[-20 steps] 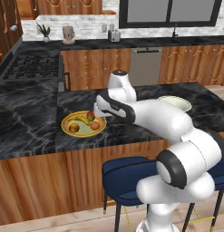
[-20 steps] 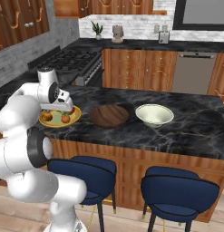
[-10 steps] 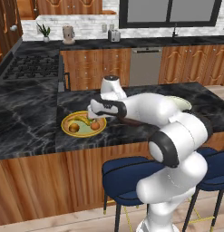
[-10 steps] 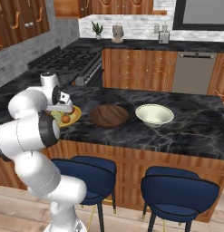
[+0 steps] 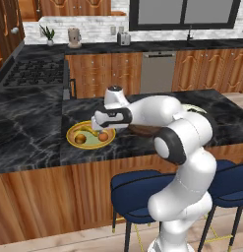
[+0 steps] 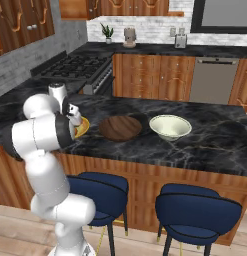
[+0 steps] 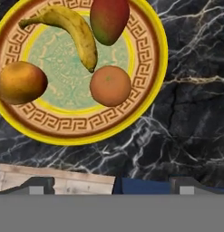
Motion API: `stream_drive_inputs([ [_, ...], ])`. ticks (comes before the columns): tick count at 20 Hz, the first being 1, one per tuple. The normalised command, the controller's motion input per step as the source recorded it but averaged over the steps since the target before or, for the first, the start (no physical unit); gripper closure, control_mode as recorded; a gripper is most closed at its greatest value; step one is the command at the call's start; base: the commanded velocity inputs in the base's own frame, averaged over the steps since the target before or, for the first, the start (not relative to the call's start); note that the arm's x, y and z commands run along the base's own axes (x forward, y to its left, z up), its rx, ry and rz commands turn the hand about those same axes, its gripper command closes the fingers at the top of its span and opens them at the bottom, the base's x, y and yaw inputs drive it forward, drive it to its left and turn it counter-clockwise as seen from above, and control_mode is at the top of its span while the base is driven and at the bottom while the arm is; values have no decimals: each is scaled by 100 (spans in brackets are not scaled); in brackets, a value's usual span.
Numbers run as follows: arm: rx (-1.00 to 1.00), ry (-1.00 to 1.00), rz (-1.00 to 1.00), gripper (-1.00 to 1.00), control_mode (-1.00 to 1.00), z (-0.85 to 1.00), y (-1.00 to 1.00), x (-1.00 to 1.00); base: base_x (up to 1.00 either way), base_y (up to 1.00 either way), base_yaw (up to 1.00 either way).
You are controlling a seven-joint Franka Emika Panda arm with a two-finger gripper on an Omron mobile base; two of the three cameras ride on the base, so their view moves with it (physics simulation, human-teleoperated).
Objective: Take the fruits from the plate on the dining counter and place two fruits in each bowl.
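Observation:
The yellow-rimmed plate (image 7: 152, 77) lies on the dining counter (image 7: 190, 113) with all the fruits on it: a banana (image 7: 70, 29), a reddish mango (image 7: 109, 18), an orange round fruit (image 7: 110, 86) and a brownish-orange one (image 7: 20, 82). My gripper (image 7: 112, 185) hangs open just above the plate's near edge, nothing between its fingers (image 7: 38, 185). From the left base view the gripper (image 5: 101, 129) is over the right side of the plate (image 5: 74, 140). The dark wood bowl (image 6: 120, 128) and the cream bowl (image 6: 170, 126) stand to the right of the plate (image 6: 83, 128), both empty.
Blue stools (image 6: 100, 185) (image 6: 190, 210) stand in front of the counter, one showing under the hand (image 7: 140, 186). A gas stove (image 5: 34, 74) sits on the wall counter to the left. My arm (image 5: 157, 110) covers most of the wood bowl (image 5: 142, 130).
The hand has swung left and lower over the plate while the elbow moved toward the plate side. The jaws stayed open; the fruits have not moved.

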Motion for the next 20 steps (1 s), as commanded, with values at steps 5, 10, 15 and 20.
stream_drive_inputs([
  [5, 0, 0, 0, -100, -100, -36, 0, 31, 0, 0, 0],
  [10, 0, 1, 0, -100, -100, -32, 1, 16, 0, 0, 0],
  [15, 0, 2, 0, -100, -100, -23, 1, 21, 0, 0, 0],
  [20, 0, 2, 0, -100, -100, -29, 19, 18, 0, 0, 0],
])
